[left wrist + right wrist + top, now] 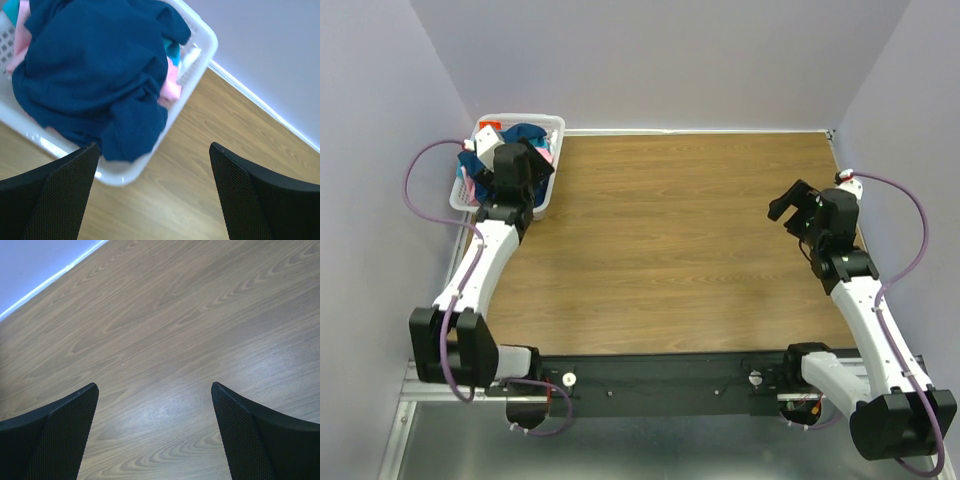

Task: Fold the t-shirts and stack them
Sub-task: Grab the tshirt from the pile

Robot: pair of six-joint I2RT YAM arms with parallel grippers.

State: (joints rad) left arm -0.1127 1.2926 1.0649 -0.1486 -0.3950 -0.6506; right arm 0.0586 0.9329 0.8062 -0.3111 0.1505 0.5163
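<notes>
1. Left gripper [508,165] hangs over the white lattice basket [556,170] in the far left corner, jaws spread wide, holding nothing.
2. Right gripper [798,207] hovers above bare wood on the right side, jaws just as wide, nothing held.
3. Underneath it all is a wood-grain tabletop [670,240], boxed in by pale lilac walls [660,60], with a white strip along the far edge.
4. From the top view we get the left gripper's white camera mount above the heap.
5. Over to the left wrist view: the dark blue t-shirt [90,70] mounds on top and stays inside the basket's near rim. The pink t-shirt [172,87] and teal t-shirt [173,50] peek out beside it at the corner.
6. Right wrist view gives only wood grain and a sliver of wall.
7. Left arm [485,250] stretches along the left edge, wrist over the basket; right arm [865,300] reaches up the right edge, gripper turned inward.
</notes>
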